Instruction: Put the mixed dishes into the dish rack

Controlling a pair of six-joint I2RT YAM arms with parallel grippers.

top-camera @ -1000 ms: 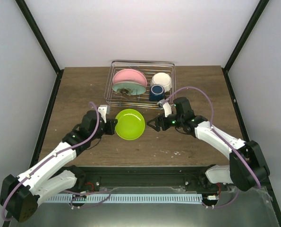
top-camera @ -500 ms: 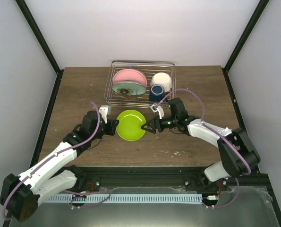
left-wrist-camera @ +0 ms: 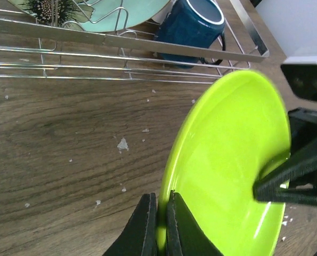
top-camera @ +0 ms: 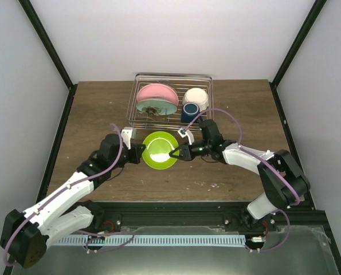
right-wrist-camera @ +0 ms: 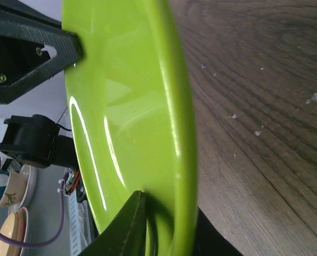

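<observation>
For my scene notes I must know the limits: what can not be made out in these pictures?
Left wrist view: mint-green plate cut off by the top edge.
Right wrist view: yellow-lime plate cut off by top and bottom edges.
Top view: pink plate, lower part hidden behind the mint-green plate.

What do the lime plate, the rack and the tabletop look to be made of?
The lime plate is glossy with sharp highlights: plastic or glazed ceramic, cannot tell which. The rack is shiny silver metal wire. The tabletop shows matte brown wood grain, possibly laminate.

Left tool [top-camera: 140, 153] and right tool [top-camera: 173, 153] pinch the yellow-lime plate [top-camera: 156, 158].
</observation>
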